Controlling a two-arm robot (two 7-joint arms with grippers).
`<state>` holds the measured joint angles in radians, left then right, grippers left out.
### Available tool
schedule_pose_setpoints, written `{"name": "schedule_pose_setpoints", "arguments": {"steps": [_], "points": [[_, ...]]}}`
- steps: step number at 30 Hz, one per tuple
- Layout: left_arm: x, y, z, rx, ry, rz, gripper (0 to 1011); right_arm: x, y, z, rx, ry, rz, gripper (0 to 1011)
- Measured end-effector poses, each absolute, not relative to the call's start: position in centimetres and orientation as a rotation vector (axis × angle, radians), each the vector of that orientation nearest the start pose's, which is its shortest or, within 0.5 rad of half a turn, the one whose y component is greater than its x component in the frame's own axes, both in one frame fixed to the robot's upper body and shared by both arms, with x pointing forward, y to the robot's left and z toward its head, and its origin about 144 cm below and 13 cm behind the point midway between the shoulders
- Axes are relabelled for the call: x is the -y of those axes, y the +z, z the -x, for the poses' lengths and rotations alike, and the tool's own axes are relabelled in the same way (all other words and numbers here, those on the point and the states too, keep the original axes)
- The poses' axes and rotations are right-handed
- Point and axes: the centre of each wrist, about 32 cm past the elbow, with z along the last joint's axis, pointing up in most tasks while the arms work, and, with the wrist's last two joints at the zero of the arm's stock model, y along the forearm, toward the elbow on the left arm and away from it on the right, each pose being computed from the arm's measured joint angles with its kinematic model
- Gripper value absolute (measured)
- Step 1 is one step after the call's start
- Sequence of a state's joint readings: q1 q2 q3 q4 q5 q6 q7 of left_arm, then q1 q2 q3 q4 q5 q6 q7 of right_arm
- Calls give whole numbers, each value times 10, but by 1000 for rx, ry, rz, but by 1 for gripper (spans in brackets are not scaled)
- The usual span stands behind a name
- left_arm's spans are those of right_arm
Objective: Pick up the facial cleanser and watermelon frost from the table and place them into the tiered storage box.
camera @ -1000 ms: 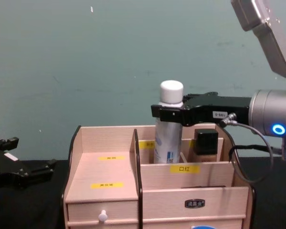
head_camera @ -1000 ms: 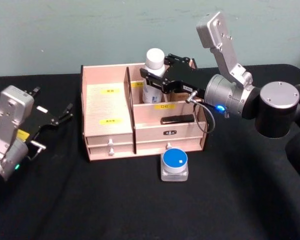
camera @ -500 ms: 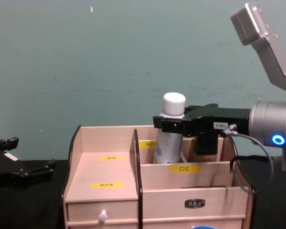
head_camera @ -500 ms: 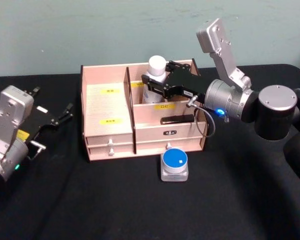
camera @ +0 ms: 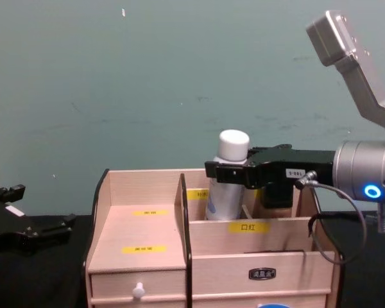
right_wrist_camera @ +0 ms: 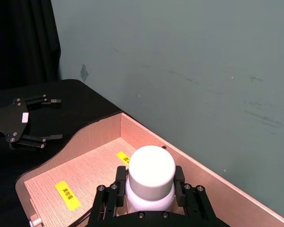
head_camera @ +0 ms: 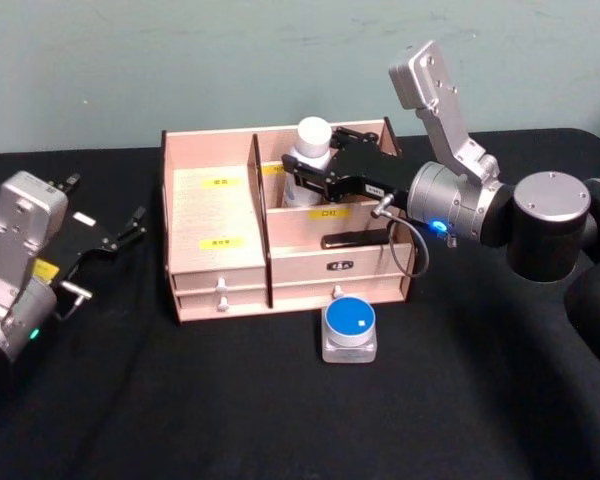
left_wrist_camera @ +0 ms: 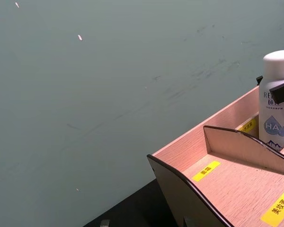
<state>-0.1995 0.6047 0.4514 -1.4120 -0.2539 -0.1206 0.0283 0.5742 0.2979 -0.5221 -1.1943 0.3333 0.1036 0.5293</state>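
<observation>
Head view: the right pincer (head_camera: 308, 172) is clamped around the white-capped facial cleanser (head_camera: 313, 135), whose lower part sits in a rear compartment of the tiered storage box (head_camera: 215, 215). The watermelon frost (head_camera: 349, 328) lies on the worktop (head_camera: 230, 410) just in front of the drawers (head_camera: 220, 285). The left pincer (head_camera: 115, 235) rests at the left, spread and empty. Chest view: the cleanser leans slightly. Right wrist view: 2 fingers (right_wrist_camera: 120, 182) flank its neck.

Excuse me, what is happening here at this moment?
The right tool is shut on a white-capped bottle and holds it with its lower part inside a back compartment of the tiered storage box. A blue-lidded jar sits on the table in front of the box, not yet put away. The left tool rests open, off to the left.
</observation>
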Motion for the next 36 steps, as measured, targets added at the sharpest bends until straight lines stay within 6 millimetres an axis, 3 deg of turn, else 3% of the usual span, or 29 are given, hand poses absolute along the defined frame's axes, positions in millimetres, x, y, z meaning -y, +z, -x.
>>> {"name": "schedule_pose_setpoints", "arguments": {"steps": [8, 9, 14, 21, 36], "points": [[-310, 1140, -489, 285, 1248, -304, 1009, 205, 1213, -591, 54, -708, 183, 635], [-310, 1140, -489, 285, 1248, -304, 1010, 205, 1213, -591, 55, -709, 182, 702], [-310, 1140, -489, 285, 1248, -304, 1010, 205, 1213, -591, 55, -709, 182, 850], [-310, 1140, -489, 285, 1248, -304, 1009, 206, 1213, -591, 56, -710, 179, 1002], [-310, 1140, -489, 285, 1248, -304, 1010, 211, 1249, -572, 102, -691, 175, 1000]]}}
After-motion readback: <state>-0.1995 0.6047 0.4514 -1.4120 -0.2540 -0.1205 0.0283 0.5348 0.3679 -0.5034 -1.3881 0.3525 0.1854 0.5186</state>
